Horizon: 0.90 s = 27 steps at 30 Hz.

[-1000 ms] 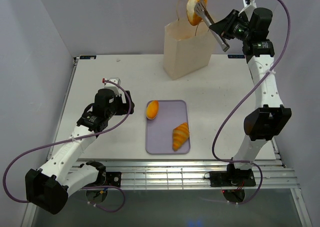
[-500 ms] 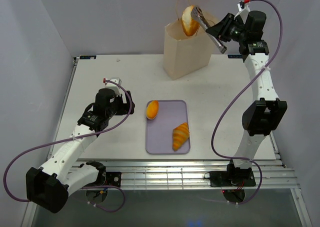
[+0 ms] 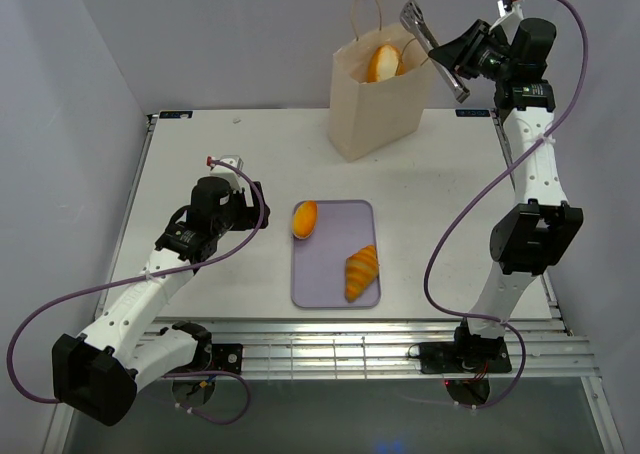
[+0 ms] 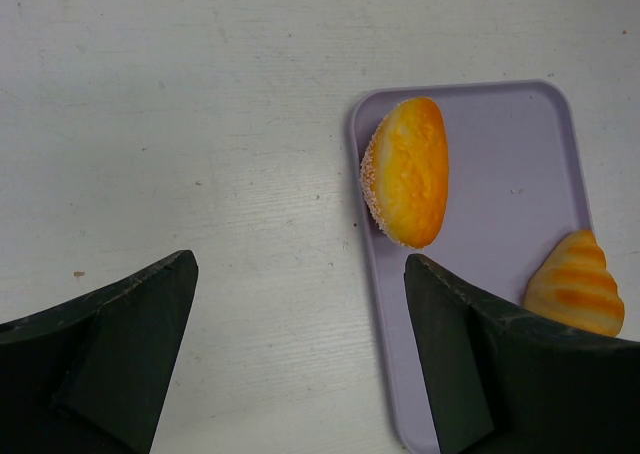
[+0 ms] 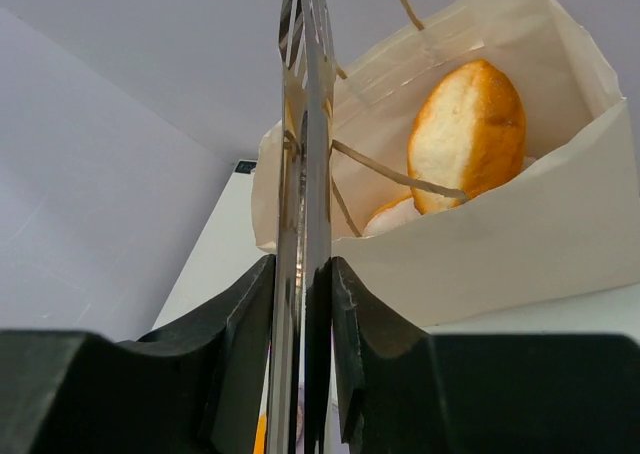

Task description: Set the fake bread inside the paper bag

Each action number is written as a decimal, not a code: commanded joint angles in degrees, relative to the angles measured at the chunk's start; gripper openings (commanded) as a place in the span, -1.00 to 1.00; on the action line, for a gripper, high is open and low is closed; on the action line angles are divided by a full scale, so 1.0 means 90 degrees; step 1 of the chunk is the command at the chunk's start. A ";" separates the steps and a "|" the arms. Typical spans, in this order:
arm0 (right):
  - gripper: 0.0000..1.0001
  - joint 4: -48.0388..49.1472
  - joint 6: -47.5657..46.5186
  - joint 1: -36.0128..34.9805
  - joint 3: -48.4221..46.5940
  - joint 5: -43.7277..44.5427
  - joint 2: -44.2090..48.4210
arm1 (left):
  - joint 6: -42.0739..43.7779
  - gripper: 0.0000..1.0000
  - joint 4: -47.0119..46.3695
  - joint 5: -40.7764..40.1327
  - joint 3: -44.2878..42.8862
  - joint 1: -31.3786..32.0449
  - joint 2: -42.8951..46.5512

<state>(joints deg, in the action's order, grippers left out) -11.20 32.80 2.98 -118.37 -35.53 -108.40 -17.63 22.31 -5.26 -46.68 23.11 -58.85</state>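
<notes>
A golden oval piece of fake bread (image 3: 383, 62) (image 5: 470, 134) stands on end inside the open paper bag (image 3: 378, 104) (image 5: 500, 244), on top of another pale piece (image 5: 395, 217). My right gripper (image 3: 462, 56) (image 5: 302, 264) hovers up and to the right of the bag's mouth, shut on metal tongs (image 3: 428, 42) (image 5: 303, 124) whose tips are empty. An oval roll (image 3: 304, 218) (image 4: 408, 171) and a croissant (image 3: 362, 271) (image 4: 575, 284) lie on the lilac tray (image 3: 330, 274) (image 4: 510, 154). My left gripper (image 3: 250, 206) (image 4: 300, 274) is open, well above the table at the tray's left edge.
The bag stands at the back of the white table, its cord handles (image 3: 365, 14) sticking up near the tongs. Grey walls close in on the left, back and right. The tray sits in the middle near the front edge.
The bread that the tongs held above the bag now sits inside the bag. The tongs have let go of it and moved slightly to the right. The left arm has not moved.
</notes>
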 commanded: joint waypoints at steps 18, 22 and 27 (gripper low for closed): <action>-0.35 0.1029 -0.0294 0.0001 0.2365 -0.0682 0.2726 | 0.0035 0.90 0.0002 -0.0226 -0.0195 0.0029 -0.0004; -0.35 0.1166 -0.0547 0.0001 0.4134 -0.0389 0.3839 | 0.0025 0.90 0.0002 -0.0314 -0.0195 0.0029 0.0025; -0.33 0.1089 -0.0870 0.0001 0.6127 0.0236 0.5333 | -0.0004 0.91 0.0012 -0.0422 -0.0185 0.0029 0.0113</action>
<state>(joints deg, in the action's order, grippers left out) -2.70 28.08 2.92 -69.69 -37.54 -65.08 -17.63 22.39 -7.86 -46.68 23.11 -59.05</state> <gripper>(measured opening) 0.337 0.955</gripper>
